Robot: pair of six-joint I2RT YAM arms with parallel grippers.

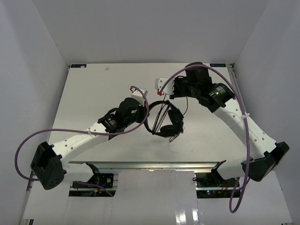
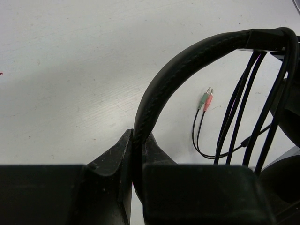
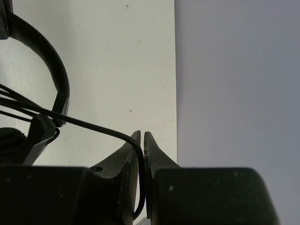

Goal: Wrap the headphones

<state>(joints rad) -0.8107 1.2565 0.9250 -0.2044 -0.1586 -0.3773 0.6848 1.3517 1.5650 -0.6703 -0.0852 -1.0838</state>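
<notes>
Closest to the lens, the dark fingers of our left gripper are clamped on the padded arched headband of the black over-ear headphones. These sit mid-way across the white tabletop, between our two arms. Our right gripper is pinched together on the thin black cord, which runs taut from its tips back toward the headband. Several cord strands already cross the band, so we judge we are mid-wind.

To do this well, we should hold the left clamp firm, carry the cord round the band under even tension and lay each turn beside the others. The green and pink plugs lie loose on the tabletop, and we should mind that free end.

Ear cups are mostly cut off. We cannot count the turns, nor tell whether the headphones are lifted or resting.
</notes>
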